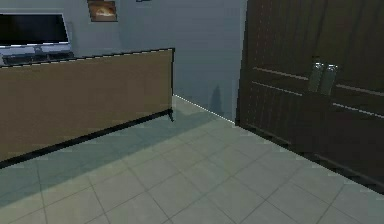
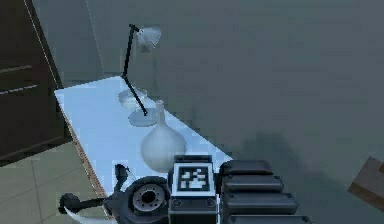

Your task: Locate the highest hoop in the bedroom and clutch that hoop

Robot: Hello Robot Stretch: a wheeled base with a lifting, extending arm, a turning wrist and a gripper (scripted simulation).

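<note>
here, in the arm side view, a pale blue desk (image 2: 95,125) runs from 6 o'clock up toward 10 o'clock. a lamp (image 2: 148,38) with a thin black stem and a white shade stands on its far part. a white vase (image 2: 161,142) with a narrow neck and a wide belly stands upright at the lamp's 5 o'clock. a pale ring (image 2: 129,97) lies by the lamp's foot, at its 11 o'clock; whether this is the hoop i cannot tell. the arm (image 2: 255,190) rises from the bottom edge, with a white marker square (image 2: 192,180) at its end. the pincer (image 2: 72,205) sits at the marker's 8 o'clock, low by the desk's edge; its grip, and whether it holds anything, cannot be told. a dark door (image 2: 20,80) stands at 9 o'clock.

in the forward view, a dark wardrobe (image 1: 310,95) stands at 3 o'clock and a brown panel (image 1: 90,95) at 9 o'clock. a dark screen (image 1: 32,30) shows at 10 o'clock and a wall picture (image 1: 104,10) at 11 o'clock, above a tiled floor (image 1: 200,175).
</note>
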